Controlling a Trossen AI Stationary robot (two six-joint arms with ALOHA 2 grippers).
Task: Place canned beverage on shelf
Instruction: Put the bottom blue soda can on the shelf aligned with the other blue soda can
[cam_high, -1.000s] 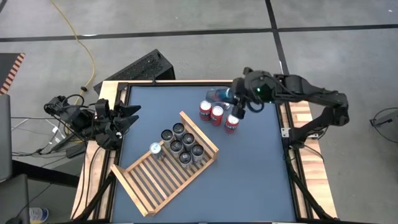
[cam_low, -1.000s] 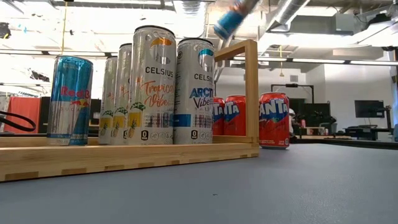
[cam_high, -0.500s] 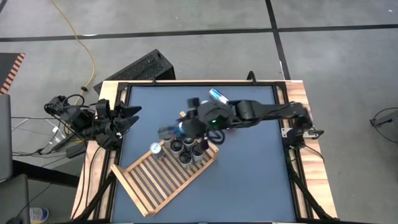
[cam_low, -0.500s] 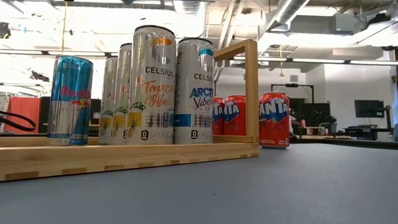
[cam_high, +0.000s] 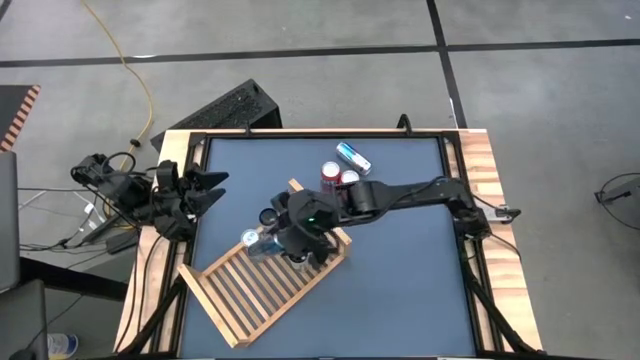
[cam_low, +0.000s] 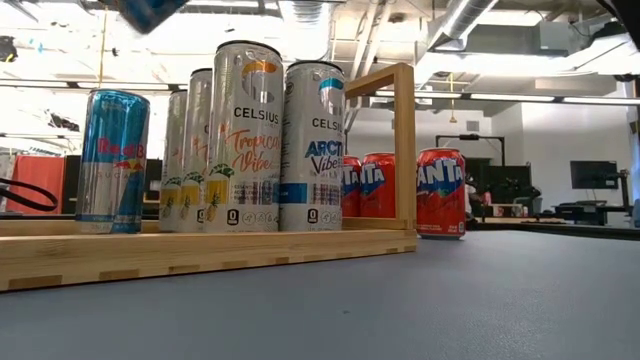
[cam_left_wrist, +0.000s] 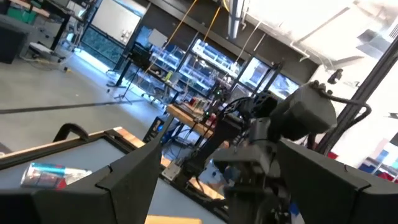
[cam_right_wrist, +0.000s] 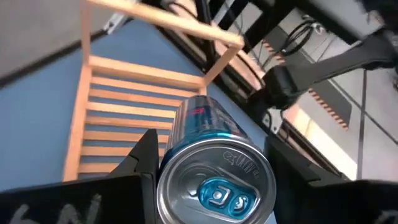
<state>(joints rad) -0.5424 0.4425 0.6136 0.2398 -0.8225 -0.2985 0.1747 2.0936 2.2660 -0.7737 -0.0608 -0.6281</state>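
My right gripper (cam_right_wrist: 214, 171) is shut on a blue and silver beverage can (cam_right_wrist: 211, 155) and hangs above the shelf (cam_high: 262, 290), a slatted light-wood rack lying askew on the blue table. In the low view only the can's lower end (cam_low: 150, 10) shows, at the top. Several tall cans (cam_low: 245, 140) and a blue can (cam_low: 112, 160) stand on the shelf's slats near its raised frame (cam_low: 403, 150). My left gripper (cam_high: 205, 190) waits open at the table's left edge. My right gripper pinches the can's side wall just below its top rim (cam_right_wrist: 177, 140) between its two fingers (cam_right_wrist: 140, 165), one on each side. The can's top faces back at the wrist and its body slants down and away. It hangs clear above the shelf's slats.
Three red cans (cam_high: 338, 178) stand on the table beyond the shelf's far corner, and a blue can (cam_high: 352, 157) lies on its side near the far edge. The shelf's near half (cam_high: 240, 300) has bare slats. My right arm (cam_high: 400, 195) stretches across the table's middle.
My right gripper has carried the blue can from the table's far right toward the left and near side, over the standing cans to above the shelf. It has sunk a little and rolled, so the can now points down at a slant. The shelf and its cans stayed put.
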